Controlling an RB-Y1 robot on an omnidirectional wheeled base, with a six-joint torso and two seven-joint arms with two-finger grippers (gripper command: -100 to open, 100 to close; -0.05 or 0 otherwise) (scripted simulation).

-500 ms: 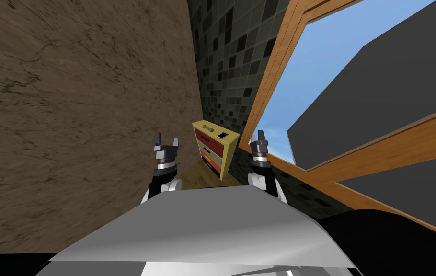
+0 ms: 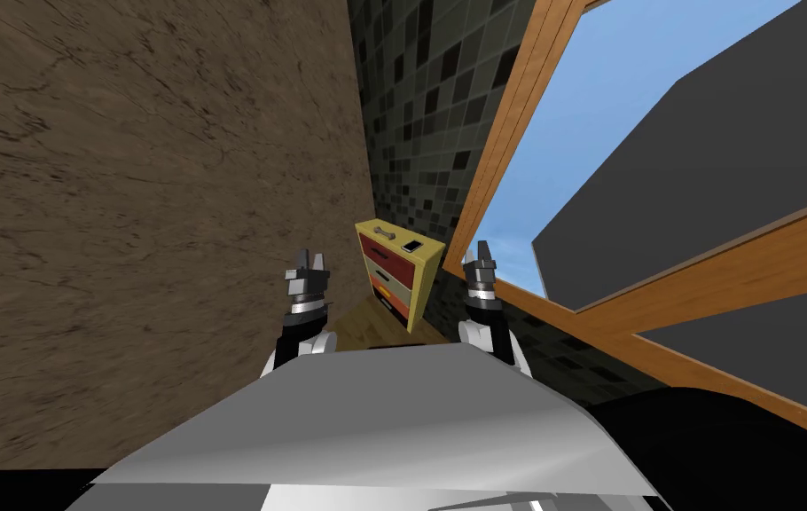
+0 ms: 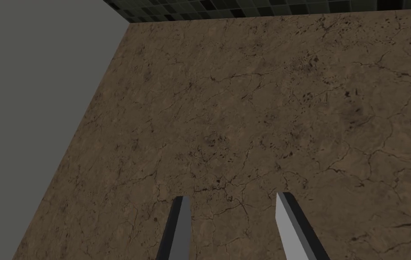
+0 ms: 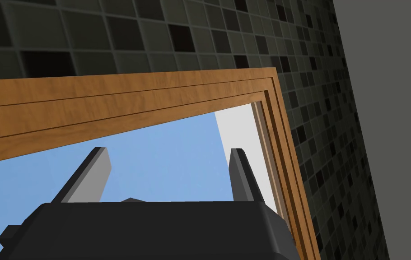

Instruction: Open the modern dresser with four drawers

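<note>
Facing the dresser [image 2: 395, 277], which stands ahead by the window [image 2: 623, 115], well apart from both hands; left hand [image 2: 310, 257] and right hand [image 2: 485, 249] held up, fingers spread on nothing; drawers [image 2: 386, 259] seem shut; best roll closer first, then square one hand to a drawer.

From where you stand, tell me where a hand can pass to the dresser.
Free: the wooden floor strip between the left gripper and right gripper, leading to the dresser front. Tight: the brown wall flanks the left gripper, the window frame the right. The dresser top carries a pale bar and a small dark box.
</note>
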